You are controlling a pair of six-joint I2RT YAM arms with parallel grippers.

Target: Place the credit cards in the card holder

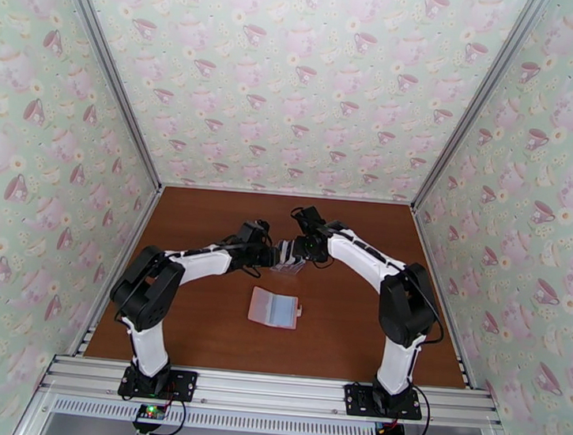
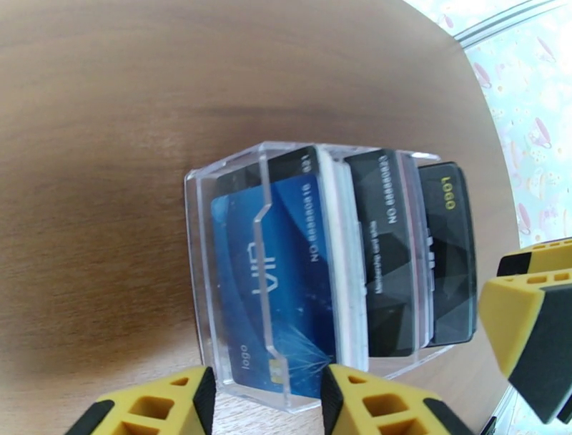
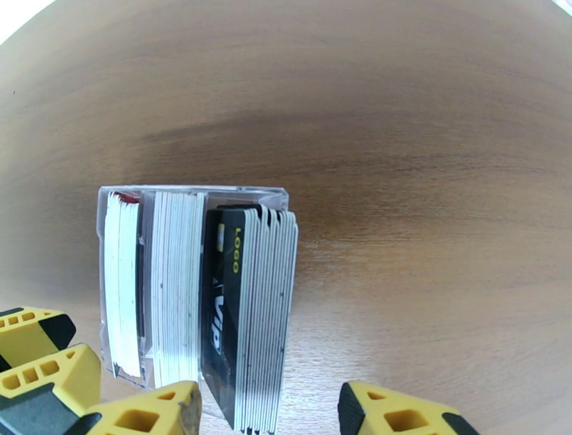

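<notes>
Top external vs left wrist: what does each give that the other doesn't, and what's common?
Top external adds: the pink card holder lying flat on the table, nearer the bases, apart from both arms. Left wrist adds card detail: a blue VIP card at the front, black cards behind it. Shared: the clear rack standing on the brown table, with the open left tool right at it.
</notes>
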